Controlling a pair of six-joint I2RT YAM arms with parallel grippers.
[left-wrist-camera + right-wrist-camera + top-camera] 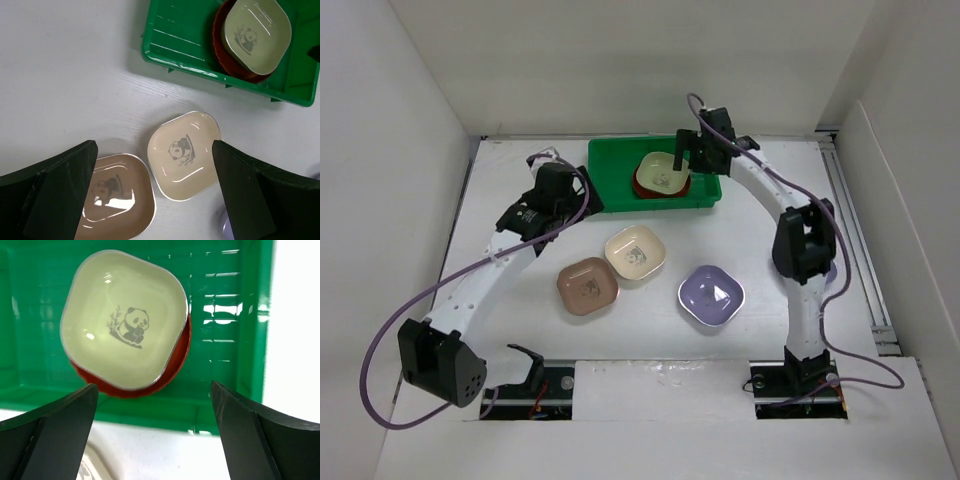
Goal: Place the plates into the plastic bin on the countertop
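The green plastic bin (610, 170) stands at the back middle of the white countertop (650, 340). In it an olive green plate (663, 170) lies on a red plate (646, 189). A cream plate (636, 252), a pinkish-brown plate (587, 286) and a lavender plate (711, 295) lie on the countertop in front of the bin. My left gripper (570, 200) is open and empty, above the cream plate (185, 155) and the pinkish-brown plate (112, 200). My right gripper (682, 152) is open and empty over the bin, by the olive green plate (125, 325).
White walls enclose the countertop on the left, back and right. The left end of the bin's ribbed floor (175, 40) is bare. A bit of lavender shows behind the right arm (831, 270). Both arm bases stand at the near edge.
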